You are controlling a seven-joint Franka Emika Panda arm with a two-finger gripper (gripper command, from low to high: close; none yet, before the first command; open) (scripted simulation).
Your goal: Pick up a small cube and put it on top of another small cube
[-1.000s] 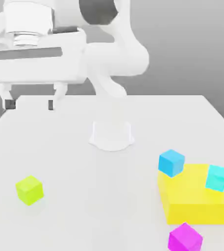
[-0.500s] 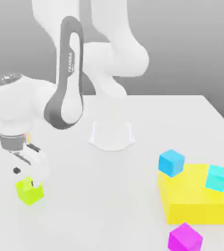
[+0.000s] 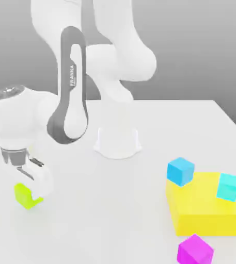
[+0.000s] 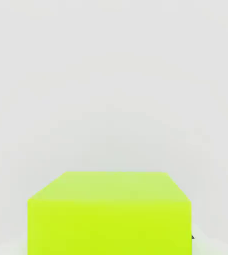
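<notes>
A small lime-green cube (image 3: 22, 195) is held in my gripper just above the white table (image 3: 89, 227) at the exterior view's left. My gripper (image 3: 31, 192) has come down right over it, and the white hand covers the cube's right half. In the hand view the lime cube (image 4: 110, 214) looms very close, with bare table behind it. A small blue cube (image 3: 181, 170) sits on top of the back left corner of a big yellow block (image 3: 202, 211) at the exterior view's right. A small cyan cube (image 3: 228, 186) sits on top of that block, and a magenta cube (image 3: 194, 251) lies in front of it.
The arm's round white base (image 3: 118, 142) stands at the middle back of the table. The arm's grey-and-white link (image 3: 71, 98) reaches down toward the exterior view's left. Open table surface lies between the lime cube and the yellow block.
The arm swung down from high at the back left to the lime cube. Over the last half second the hand sank further, now covering part of the cube.
</notes>
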